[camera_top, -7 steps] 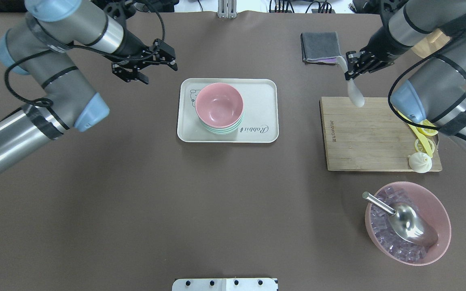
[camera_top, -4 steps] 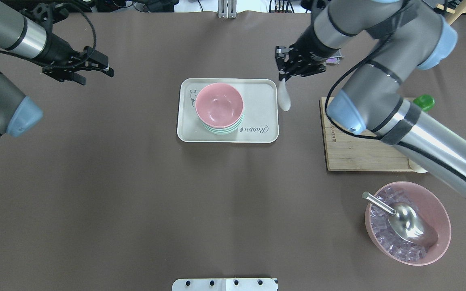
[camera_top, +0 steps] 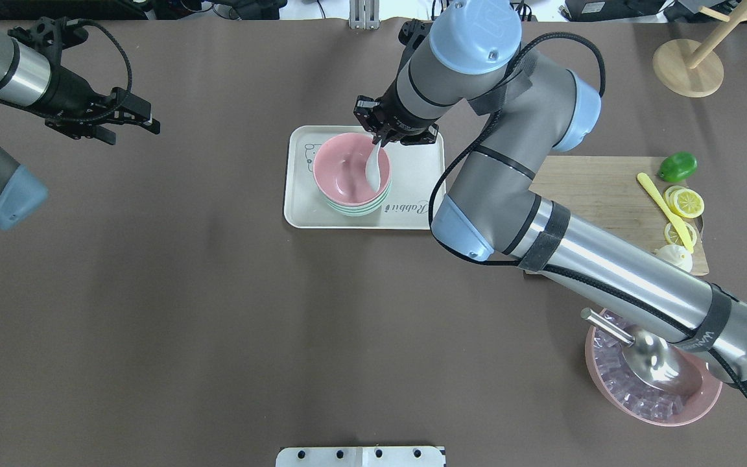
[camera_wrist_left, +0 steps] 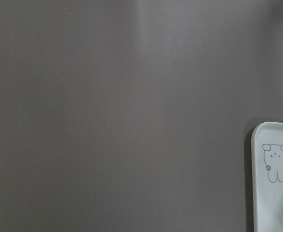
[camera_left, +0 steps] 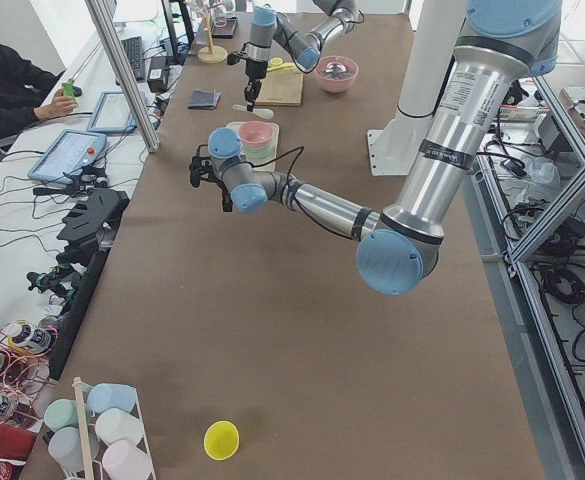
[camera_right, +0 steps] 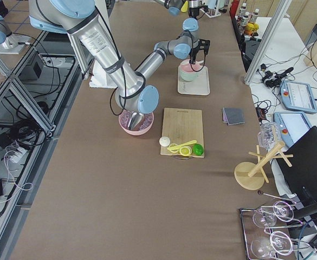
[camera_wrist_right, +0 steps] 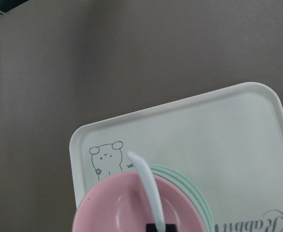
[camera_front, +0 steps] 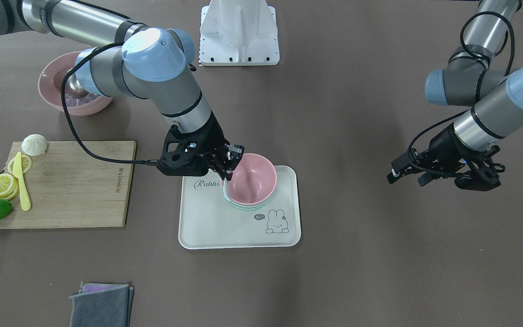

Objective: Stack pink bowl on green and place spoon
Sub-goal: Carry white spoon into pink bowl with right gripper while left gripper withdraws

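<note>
A pink bowl (camera_top: 346, 170) sits nested on a green bowl (camera_top: 355, 209) on a white rabbit tray (camera_top: 415, 165). My right gripper (camera_top: 383, 135) is shut on the handle of a white spoon (camera_top: 373, 170). It holds the spoon tilted, with the spoon's head still above the pink bowl. The right wrist view shows the spoon (camera_wrist_right: 148, 191) over the pink bowl (camera_wrist_right: 112, 212), with the green rim (camera_wrist_right: 189, 193) beneath. In the front view the right gripper (camera_front: 227, 165) is at the bowl's edge (camera_front: 254, 177). My left gripper (camera_top: 133, 123) is open and empty, far to the tray's left.
A wooden cutting board (camera_top: 607, 188) with a lime, lemon slices, a yellow knife and a garlic bulb lies right of the tray. A pink bowl of ice with a metal scoop (camera_top: 652, 363) stands front right. A grey cloth (camera_front: 100, 304) and a wooden stand (camera_top: 688, 65) are at the far side.
My right gripper has carried the spoon left, from beside the tray's right edge to over the pink bowl. My left gripper has moved slightly further left.
</note>
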